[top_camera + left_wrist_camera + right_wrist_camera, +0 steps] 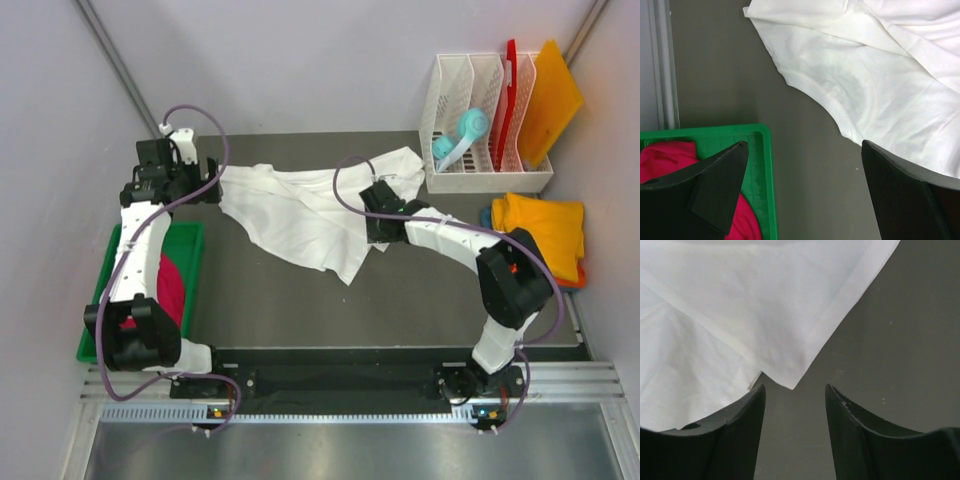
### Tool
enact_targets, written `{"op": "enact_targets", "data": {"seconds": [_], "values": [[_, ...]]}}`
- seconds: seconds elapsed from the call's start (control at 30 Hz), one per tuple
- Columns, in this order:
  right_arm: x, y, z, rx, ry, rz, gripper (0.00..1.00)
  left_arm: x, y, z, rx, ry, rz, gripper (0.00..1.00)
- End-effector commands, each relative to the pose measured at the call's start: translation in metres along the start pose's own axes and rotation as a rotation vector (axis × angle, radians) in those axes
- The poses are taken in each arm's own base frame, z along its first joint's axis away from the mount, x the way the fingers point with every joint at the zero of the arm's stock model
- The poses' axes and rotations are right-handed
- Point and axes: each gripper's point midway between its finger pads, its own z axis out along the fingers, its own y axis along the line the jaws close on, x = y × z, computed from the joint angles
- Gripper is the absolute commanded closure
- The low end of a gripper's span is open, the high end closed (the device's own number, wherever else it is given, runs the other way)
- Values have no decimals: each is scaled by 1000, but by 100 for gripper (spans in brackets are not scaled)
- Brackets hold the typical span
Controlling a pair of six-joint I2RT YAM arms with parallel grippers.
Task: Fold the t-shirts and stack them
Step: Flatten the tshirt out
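Observation:
A large white t-shirt (310, 215) lies crumpled and spread on the dark table. My left gripper (210, 186) is open and empty at its left edge; in the left wrist view (804, 145) the shirt's curved hem (880, 80) lies just ahead of the jaws. My right gripper (378, 238) is open and empty over the shirt's right side; in the right wrist view (795, 390) a hem corner of the white shirt (740, 305) lies at the fingertips, not gripped. A crimson-pink shirt (170, 285) sits in the green bin. A yellow-orange shirt (545, 228) lies folded at the right.
The green bin (192, 232) stands at the table's left edge, also in the left wrist view (762, 170). A white file rack (480, 175) at the back right holds a light-blue thing (460, 135) and stiff red and orange boards (545, 95). Walls close in on both sides.

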Motion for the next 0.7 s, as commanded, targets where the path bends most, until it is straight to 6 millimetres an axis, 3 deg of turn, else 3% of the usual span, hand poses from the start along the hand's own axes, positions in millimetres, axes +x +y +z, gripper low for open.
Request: {"op": "enact_targets", "data": {"seconds": [0.0,0.4,0.67], "values": [[11,26,13,-52,16,31,46,-1,-4,-4,19,-13,-18,1],[19,19,41,20,44,74,50,7,-2,-2,4,10,-23,1],[32,-4,54,96,77,114,56,10,0,3,0,21,-31,1]]}}
